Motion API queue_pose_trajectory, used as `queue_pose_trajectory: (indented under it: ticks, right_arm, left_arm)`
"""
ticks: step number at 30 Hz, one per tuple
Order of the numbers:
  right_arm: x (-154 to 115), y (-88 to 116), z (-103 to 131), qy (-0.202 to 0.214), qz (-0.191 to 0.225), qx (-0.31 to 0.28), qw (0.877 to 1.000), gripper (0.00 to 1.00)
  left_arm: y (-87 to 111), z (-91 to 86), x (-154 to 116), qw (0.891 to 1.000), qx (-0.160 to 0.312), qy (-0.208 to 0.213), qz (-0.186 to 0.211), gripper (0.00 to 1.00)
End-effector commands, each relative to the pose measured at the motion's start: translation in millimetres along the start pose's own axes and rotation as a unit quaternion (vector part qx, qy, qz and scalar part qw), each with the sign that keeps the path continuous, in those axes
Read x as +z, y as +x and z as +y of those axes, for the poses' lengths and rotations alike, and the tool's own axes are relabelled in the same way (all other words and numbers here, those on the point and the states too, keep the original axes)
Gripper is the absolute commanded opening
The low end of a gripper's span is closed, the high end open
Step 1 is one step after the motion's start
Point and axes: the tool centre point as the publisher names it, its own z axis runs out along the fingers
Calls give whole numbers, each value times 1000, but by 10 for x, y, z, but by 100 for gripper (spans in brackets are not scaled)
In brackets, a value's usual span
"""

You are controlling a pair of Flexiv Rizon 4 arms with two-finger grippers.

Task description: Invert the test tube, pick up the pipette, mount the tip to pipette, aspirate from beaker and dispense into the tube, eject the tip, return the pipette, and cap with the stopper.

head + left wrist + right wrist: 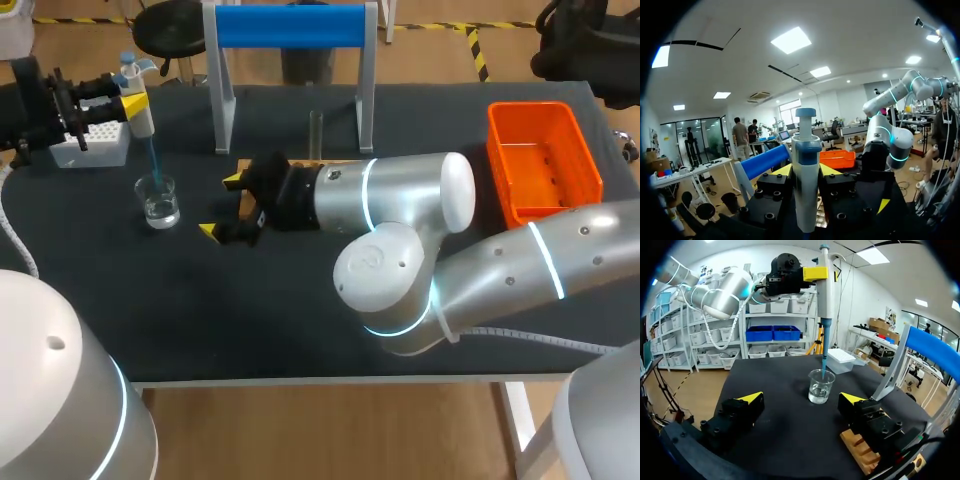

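Pipette (pixel 141 122): held upright at the far left of the table (pixel 300 320), directly above the beaker. If the body were allowed to slip or tilt in the grasp, the tip would be dragged against the glass.
Left gripper (pixel 806 172): clenched on the pipette body from both sides. A loosened grip during transfer is judged the likeliest cause of a dropped pipette.
Blue tip (pixel 824 365): set inside the beaker rim. Air would be drawn in if the tip end were not submerged, and a loosely seated tip could be left behind in the glass.
Beaker (pixel 159 202): standing at left, partly filled with clear liquid. It could be tipped and spilled by a sideways withdrawal.
Right gripper (pixel 222 205): released, with nothing held, low over the table near the beaker and to its right. A collision is possible if the pipette is carried rightward across it.
Test tube (pixel 315 133): upright at far centre, by the wooden block (pixel 860 447) and well apart from the beaker. Drops may be lost over the long transfer, or dispensed beside the narrow mouth.
Tip end: its depth in the liquid cannot be judged, and liquid inside the tip cannot be made out.
Tube mouth and base: too faint for the open end to be told.
Block: largely covered by the right arm in the head view.
Stopper: cannot be identified in any view.
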Motion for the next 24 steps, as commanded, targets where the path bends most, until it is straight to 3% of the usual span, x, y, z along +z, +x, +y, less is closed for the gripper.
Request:
queue_pose_trajectory:
  ticks: [1,24]
  right_arm:
    - [-4,-7,2,1,1,0,1000,100]
    - [-4,-7,2,1,1,0,1000,100]
  left_arm:
    - [13,50,-10,1000,-2,2,-3,0]
    - [25,219,-18,1000,-11,-4,-4,0]
